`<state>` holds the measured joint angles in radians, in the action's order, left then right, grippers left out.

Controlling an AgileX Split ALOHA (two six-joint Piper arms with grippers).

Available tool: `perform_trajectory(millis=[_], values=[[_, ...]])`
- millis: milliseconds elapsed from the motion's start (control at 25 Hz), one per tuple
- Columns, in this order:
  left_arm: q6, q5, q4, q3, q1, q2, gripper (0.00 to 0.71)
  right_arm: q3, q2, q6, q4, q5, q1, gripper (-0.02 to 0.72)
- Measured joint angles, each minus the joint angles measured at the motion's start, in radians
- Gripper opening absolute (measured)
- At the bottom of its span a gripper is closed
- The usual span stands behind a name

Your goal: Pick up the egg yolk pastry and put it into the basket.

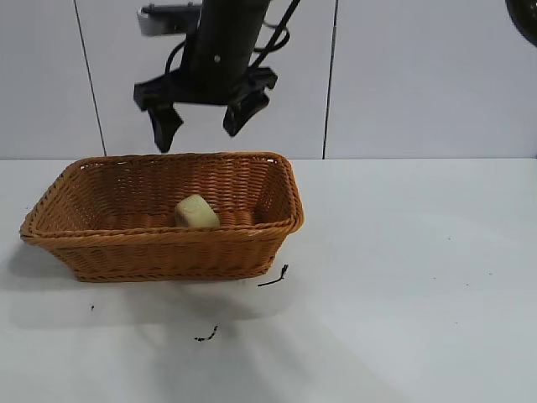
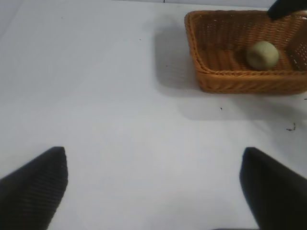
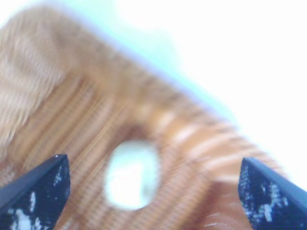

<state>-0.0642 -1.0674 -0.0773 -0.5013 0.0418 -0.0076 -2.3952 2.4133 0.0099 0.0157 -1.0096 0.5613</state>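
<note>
The egg yolk pastry (image 1: 196, 211) lies inside the wicker basket (image 1: 168, 229), close to its front wall. My right gripper (image 1: 197, 134) hangs open and empty above the basket, well clear of the rim. In the right wrist view the pastry (image 3: 132, 175) shows blurred on the basket's floor (image 3: 57, 96) between the spread fingers of that gripper (image 3: 153, 191). My left gripper (image 2: 153, 187) is open and empty over bare table, far from the basket (image 2: 240, 73); the pastry (image 2: 262, 54) shows in it from there.
The basket stands on a white table (image 1: 403, 277). Small dark scraps (image 1: 274, 278) lie in front of its right end. A dark object (image 1: 524, 17) shows at the top right corner. A grey panelled wall stands behind.
</note>
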Motion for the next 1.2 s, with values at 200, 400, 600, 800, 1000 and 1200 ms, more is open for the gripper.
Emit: perform_trajectory(millis=[200,400,600,800,1000,1200], values=[[0.0,0.0,0.0,0.0,0.0,0.0,0.696,-0.032,0.0,0.0,0.001,-0.027,-0.144,0.661],[0.0,0.0,0.0,0.0,0.0,0.0,0.696,-0.032,0.004,0.0,-0.003,-0.049,-0.324,0.661],[0.0,0.0,0.0,0.0,0.0,0.0,0.696,-0.032,0.004,0.0,-0.006,-0.107,-0.461,0.661],[0.0,0.0,0.0,0.0,0.0,0.0,0.696,-0.032,0.004,-0.021,-0.016,-0.193,-0.517,0.661],[0.0,0.0,0.0,0.0,0.0,0.0,0.696,-0.005,-0.019,-0.027,-0.016,-0.2,-0.533,0.661],[0.0,0.0,0.0,0.0,0.0,0.0,0.696,0.156,-0.157,-0.031,-0.016,-0.2,-0.553,0.661]])
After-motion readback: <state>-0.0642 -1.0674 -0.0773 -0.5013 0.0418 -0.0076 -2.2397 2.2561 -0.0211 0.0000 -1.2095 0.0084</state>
